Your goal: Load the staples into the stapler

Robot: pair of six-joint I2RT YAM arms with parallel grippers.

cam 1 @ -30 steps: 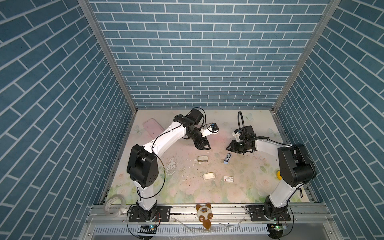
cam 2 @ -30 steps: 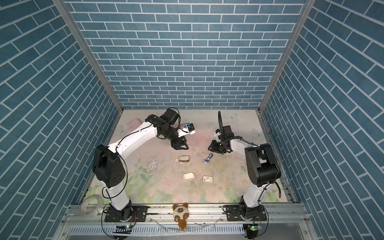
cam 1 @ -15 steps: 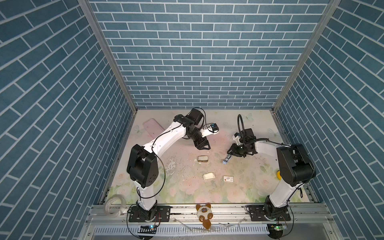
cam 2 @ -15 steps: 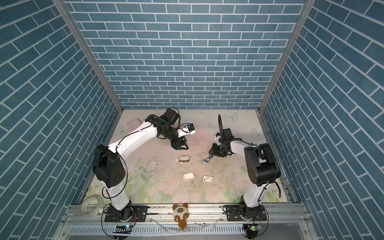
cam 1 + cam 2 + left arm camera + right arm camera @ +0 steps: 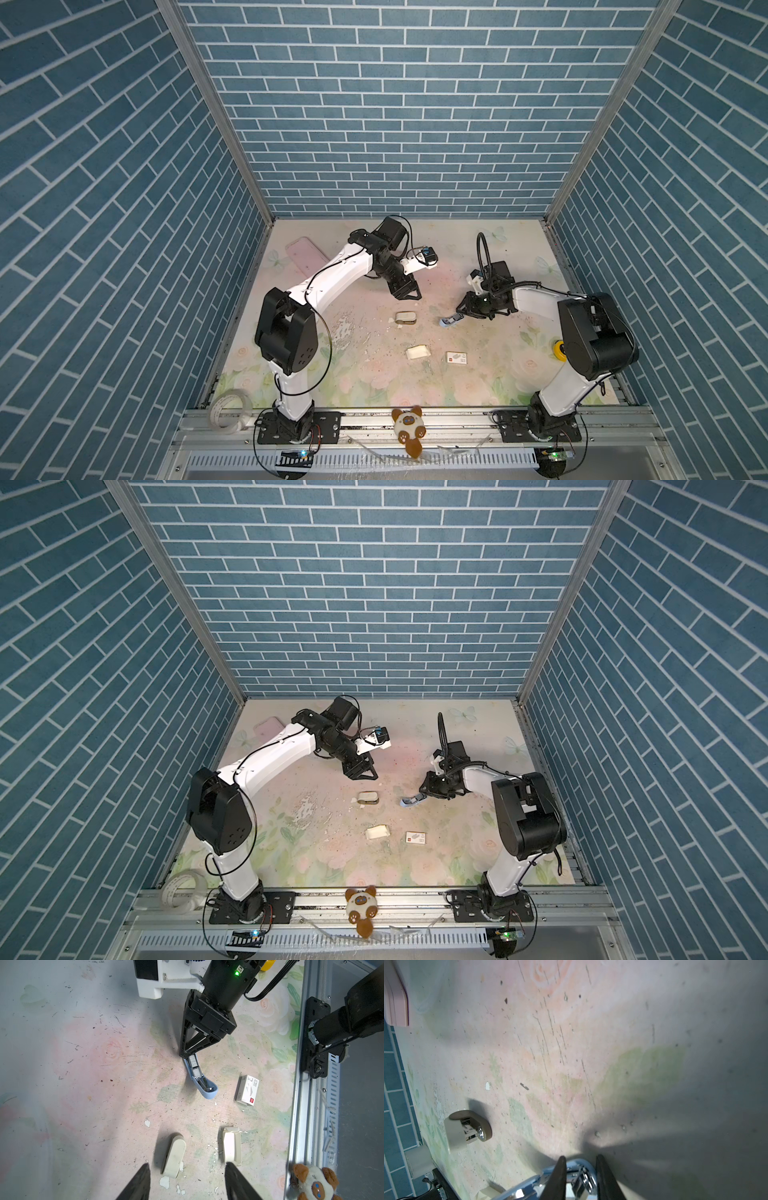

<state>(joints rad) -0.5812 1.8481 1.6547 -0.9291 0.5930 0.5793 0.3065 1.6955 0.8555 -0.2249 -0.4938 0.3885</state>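
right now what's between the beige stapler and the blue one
Nothing but bare mat: in both top views the stretch from the beige stapler to the blue stapler holds only worn flecks.

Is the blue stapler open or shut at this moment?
Open. In the left wrist view the blue stapler lies with its channel exposed, and grey staples sit in it by the right gripper.
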